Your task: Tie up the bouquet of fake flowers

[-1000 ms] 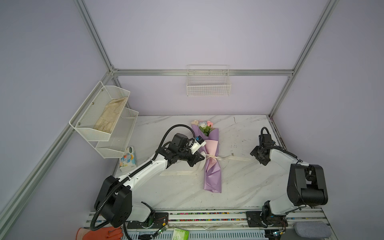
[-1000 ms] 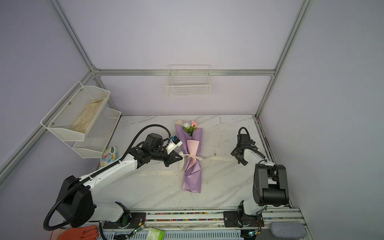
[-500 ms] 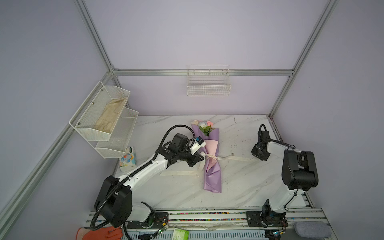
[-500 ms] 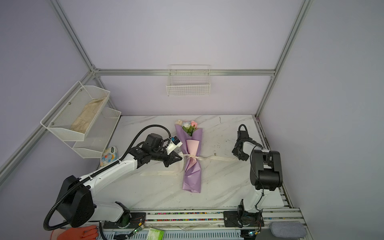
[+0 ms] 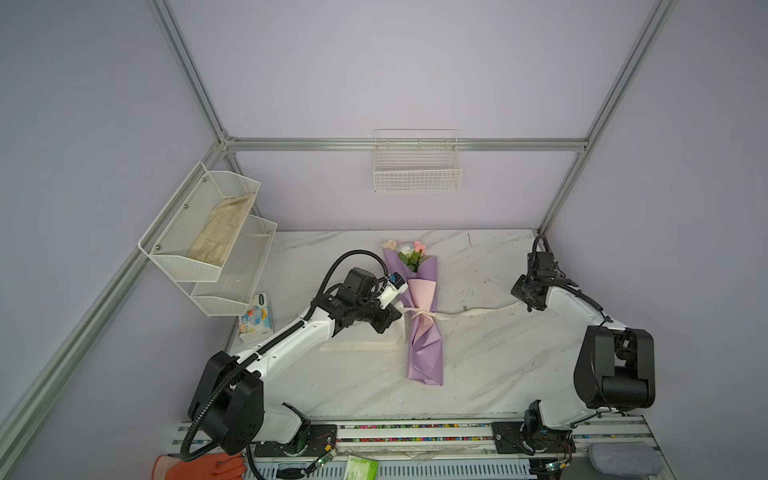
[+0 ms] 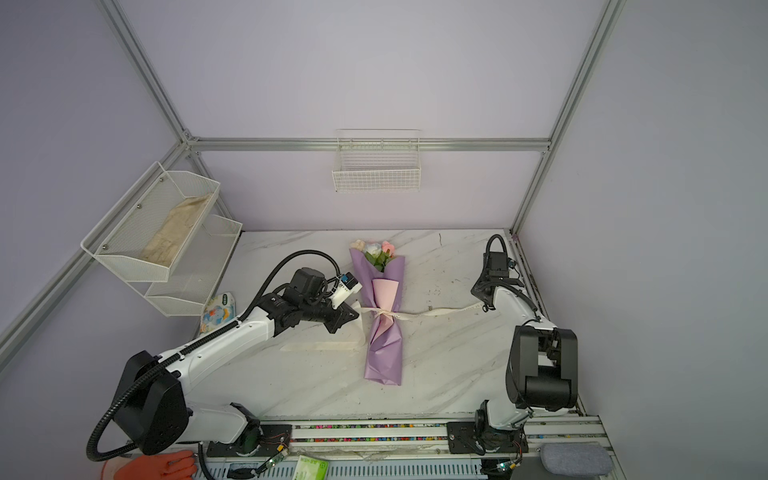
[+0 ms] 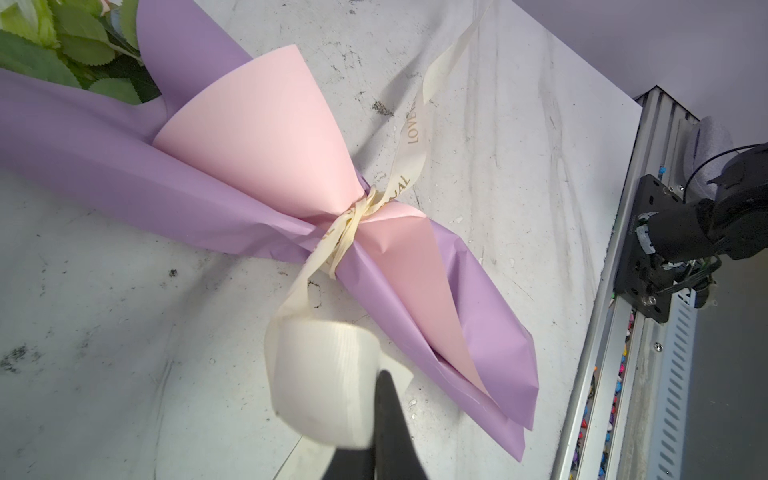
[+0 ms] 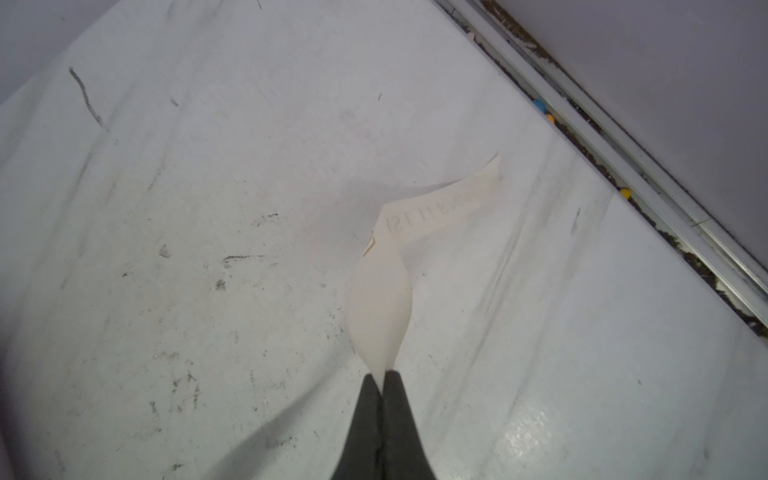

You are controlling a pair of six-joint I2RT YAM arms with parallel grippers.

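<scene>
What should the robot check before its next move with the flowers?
1. Right gripper shut on the ribbon end: ok.
2. Left gripper shut on the ribbon's other stretch: ok.
3. Ribbon wrapped round the bouquet at its waist: ok.
4. Bouquet lying flat on the table between the arms: ok.
5. Wrap pulled tight enough: cannot tell.

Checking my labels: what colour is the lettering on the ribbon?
Tan-gold, printed on the cream ribbon; it shows best in the left wrist view.
</scene>
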